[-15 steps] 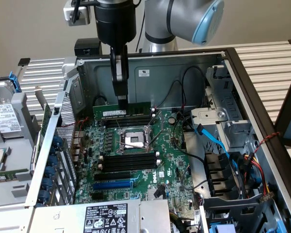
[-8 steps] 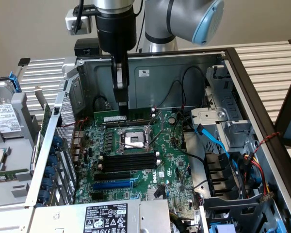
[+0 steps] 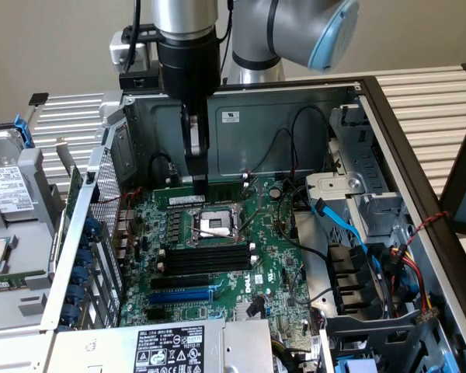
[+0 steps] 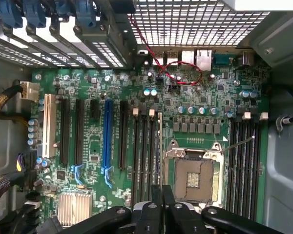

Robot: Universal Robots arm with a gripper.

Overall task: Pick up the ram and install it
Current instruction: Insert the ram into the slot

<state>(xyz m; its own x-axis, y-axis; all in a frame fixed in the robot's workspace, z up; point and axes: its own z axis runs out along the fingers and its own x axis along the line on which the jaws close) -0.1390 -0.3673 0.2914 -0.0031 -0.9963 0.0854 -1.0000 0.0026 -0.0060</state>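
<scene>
The wrist view's edge crops the end effector (image 4: 161, 191).

Only "DELL" reads, in white lettering on the motherboard (image 3: 276, 256).

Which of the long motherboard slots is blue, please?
The blue slot, flanked by black slots; all the others are black, apart from one white slot.

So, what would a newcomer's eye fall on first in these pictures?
First the grey robot arm reaching down into the open computer case, its gripper shut on the ram at the far edge of the green motherboard. Then the bare CPU socket just below it in the exterior view, with black memory slots nearer the camera.
</scene>
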